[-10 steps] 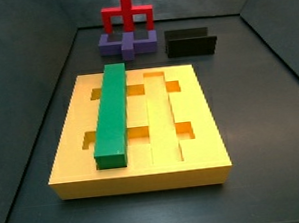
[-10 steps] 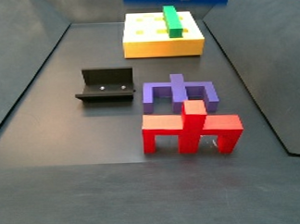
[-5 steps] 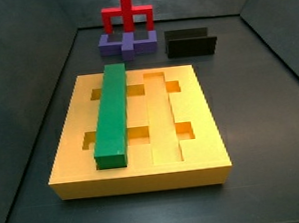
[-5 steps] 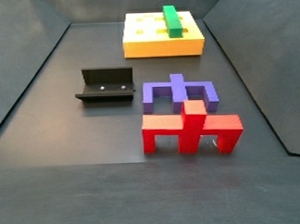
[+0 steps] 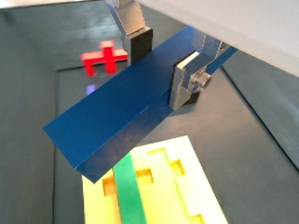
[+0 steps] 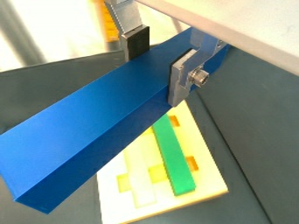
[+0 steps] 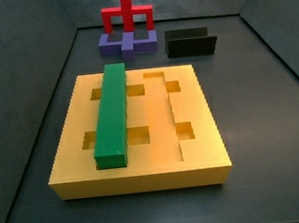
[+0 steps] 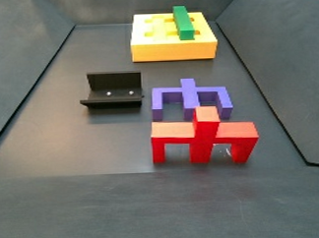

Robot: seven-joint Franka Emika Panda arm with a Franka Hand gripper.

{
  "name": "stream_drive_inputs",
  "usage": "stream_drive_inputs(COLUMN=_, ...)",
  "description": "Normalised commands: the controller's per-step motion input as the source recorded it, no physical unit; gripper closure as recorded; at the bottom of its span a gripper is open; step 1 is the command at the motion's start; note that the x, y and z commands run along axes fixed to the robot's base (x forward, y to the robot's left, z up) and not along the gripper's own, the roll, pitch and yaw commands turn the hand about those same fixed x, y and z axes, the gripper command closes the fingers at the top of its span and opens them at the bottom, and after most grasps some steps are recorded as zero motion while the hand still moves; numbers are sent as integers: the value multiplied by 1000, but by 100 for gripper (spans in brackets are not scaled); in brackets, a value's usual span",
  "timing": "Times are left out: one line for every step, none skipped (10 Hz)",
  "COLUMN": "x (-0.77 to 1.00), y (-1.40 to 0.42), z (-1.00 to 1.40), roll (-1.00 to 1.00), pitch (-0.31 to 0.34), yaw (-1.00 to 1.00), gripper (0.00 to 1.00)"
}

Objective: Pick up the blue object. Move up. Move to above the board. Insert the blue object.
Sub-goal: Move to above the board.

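Observation:
In both wrist views my gripper [image 5: 163, 68] [image 6: 160, 63] is shut on the blue object [image 5: 122, 109] [image 6: 93, 118], a long dark blue bar held crosswise between the silver fingers, high above the floor. The board [image 5: 201, 197] [image 6: 201, 157] lies far below it, yellow and grooved, with a green bar [image 5: 135, 197] [image 6: 177, 162] in one groove. Both side views show the board [image 7: 145, 174] [image 8: 173, 52] with the green bar [image 7: 110, 113] [image 8: 183, 22]. Neither the gripper nor the blue object shows in them.
A purple base [image 7: 125, 43] [image 8: 190, 95] lies beyond the board's far end, with a red piece [image 7: 127, 17] [image 8: 203, 137] [image 5: 103, 59] close by it. The dark fixture [image 7: 190, 42] [image 8: 111, 89] stands beside them. Grey walls ring the floor.
A blue shape at the top edge of a side view earlier has gone out of that view. The board, green bar, purple base and fixture have not moved.

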Motion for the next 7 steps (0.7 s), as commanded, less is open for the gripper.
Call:
stream_drive_inputs(x=99, y=-252, z=66, roll=32, pitch=74, yaw=1000, gripper=100)
stream_drive_inputs(x=64, y=-147, z=50, roll=38, pitch=81, yaw=1000, gripper=100)
stream_drive_inputs(x=68, y=-95, z=35, roll=41, pitch=89, yaw=1000, gripper=100)
stream_drive_inputs(x=70, y=-63, z=23, roll=47, pitch=101, yaw=1000, gripper=100)
stream_drive_inputs(x=71, y=-47, z=20, roll=53, pitch=114, yaw=1000, gripper=100)
stream_drive_inputs(x=70, y=-43, z=20, roll=59, pitch=127, yaw=1000, gripper=100)
stream_drive_inputs(x=69, y=-39, z=20, roll=63, pitch=137, yaw=1000, gripper=100)
